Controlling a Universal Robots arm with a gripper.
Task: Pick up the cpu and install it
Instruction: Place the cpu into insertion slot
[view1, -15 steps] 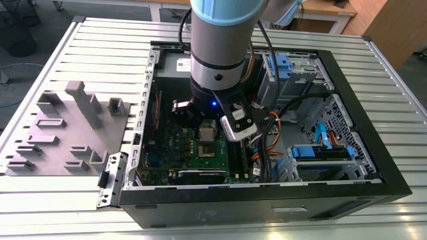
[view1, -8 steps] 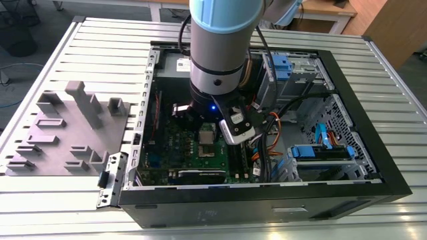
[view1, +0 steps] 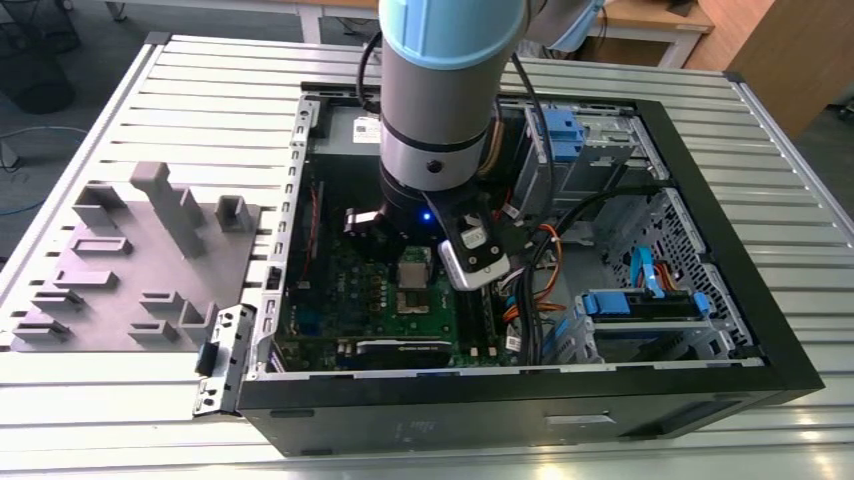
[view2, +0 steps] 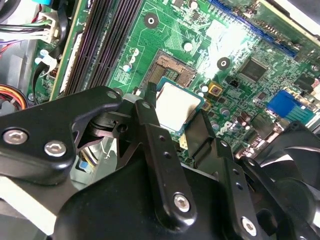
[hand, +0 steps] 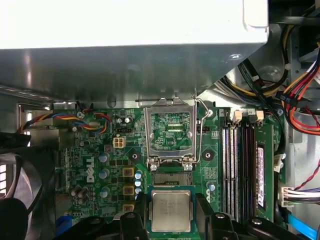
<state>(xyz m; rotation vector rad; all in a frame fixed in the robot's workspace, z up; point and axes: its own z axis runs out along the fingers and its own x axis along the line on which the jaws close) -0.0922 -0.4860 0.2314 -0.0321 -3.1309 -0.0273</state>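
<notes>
The cpu (view2: 176, 106), a small square chip with a silvery top, hangs between two black fingers (view2: 147, 107) of my gripper (view2: 175, 109), which is opening. It hovers just above the green motherboard (view2: 235, 35), beside the open dark socket (view2: 173, 70). In the first wrist view the cpu (hand: 171, 210) sits between the fingers (hand: 204, 207) of the gripper (hand: 171, 212), next to the socket (hand: 171, 179), whose metal load plate (hand: 171, 132) stands flipped open. In the exterior view the arm reaches down into the computer case over the motherboard (view1: 354, 305).
The black computer case (view1: 747, 330) lies open on a slatted metal table (view1: 200, 90). A grey moulded tray (view1: 134, 260) lies at the exterior view's left. A large grey box (hand: 125, 55), memory slots (hand: 240, 165), a fan (hand: 20, 185) and bundled cables (hand: 300, 100) crowd the socket.
</notes>
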